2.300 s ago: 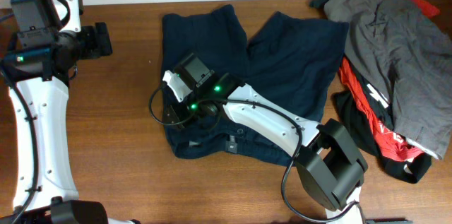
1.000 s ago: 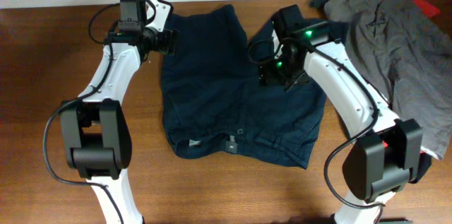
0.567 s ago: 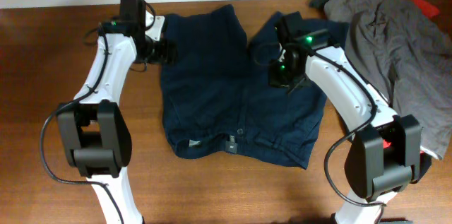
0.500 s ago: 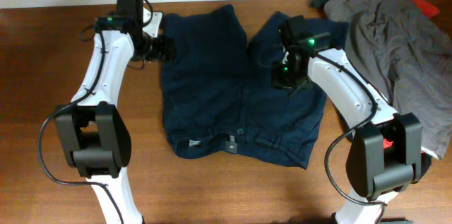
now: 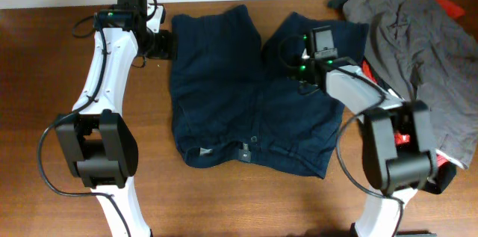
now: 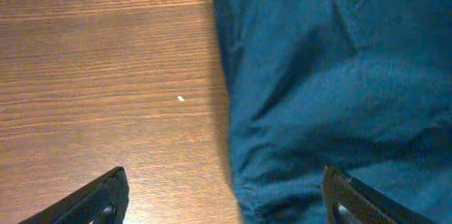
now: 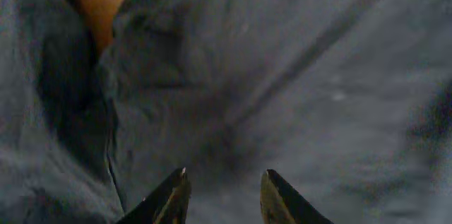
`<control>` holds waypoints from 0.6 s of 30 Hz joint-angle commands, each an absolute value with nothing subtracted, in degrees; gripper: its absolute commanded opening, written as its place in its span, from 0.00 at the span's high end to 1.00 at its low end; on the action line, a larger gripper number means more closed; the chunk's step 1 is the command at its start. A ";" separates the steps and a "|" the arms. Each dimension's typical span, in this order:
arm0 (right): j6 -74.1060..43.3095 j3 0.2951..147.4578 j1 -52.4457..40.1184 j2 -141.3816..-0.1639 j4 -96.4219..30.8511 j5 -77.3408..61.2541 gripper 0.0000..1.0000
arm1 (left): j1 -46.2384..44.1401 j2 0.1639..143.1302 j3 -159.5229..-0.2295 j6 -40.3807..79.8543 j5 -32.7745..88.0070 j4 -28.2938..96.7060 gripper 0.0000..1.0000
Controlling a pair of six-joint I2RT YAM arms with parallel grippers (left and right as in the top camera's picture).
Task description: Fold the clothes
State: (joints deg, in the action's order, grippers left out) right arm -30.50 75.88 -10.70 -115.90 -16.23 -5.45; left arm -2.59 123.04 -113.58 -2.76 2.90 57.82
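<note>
**Both arms over the shorts, nothing gripped yet – a few worries**

Since half a second ago the left arm has slid a touch out toward the far-left corner, and the right arm has tucked its elbow in, so it now sits lower over the right leg. The shorts [image 5: 224, 95] themselves haven't budged. They're spread flat on the surface [image 5: 224, 207], waistband nearest me, both legs pointing away.

The left tool [image 6: 226, 192] has its fingers wide apart, straddling the outer edge of the left leg, half over wood and half over cloth. The right tool [image 7: 226, 192] is right down on the fabric near the crotch gap, fingers only narrowly apart, with nothing pinched that I can see.

What bugs me:
- If the left closes where it is, I reckon it catches just a sliver of hem and slips off on the lift.
- The right is well inside the panel, so it could grab only the top layer and drag a wrinkle.
- The right elbow is close to the grey garment [image 5: 418, 50] and could snag it.

The right wrist view is blurry, and overhead both sets of fingertips are hidden under the wrists.
</note>
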 commanded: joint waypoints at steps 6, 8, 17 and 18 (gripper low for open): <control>-42.96 75.33 -13.43 -124.03 -8.54 -5.56 0.62 | -2.35 121.99 -114.50 -3.05 -1.98 56.99 0.08; -44.99 75.33 -14.41 -124.97 -5.30 -5.87 0.62 | -2.28 121.99 -114.50 -3.05 -4.38 57.01 0.06; -43.05 77.60 -25.61 -127.17 -1.65 -11.53 0.63 | 0.23 121.99 -114.50 -3.03 -9.72 57.06 0.02; -42.17 78.35 -26.81 -127.17 -2.44 -12.73 0.63 | 0.69 121.99 -114.50 -3.03 -9.72 57.06 0.02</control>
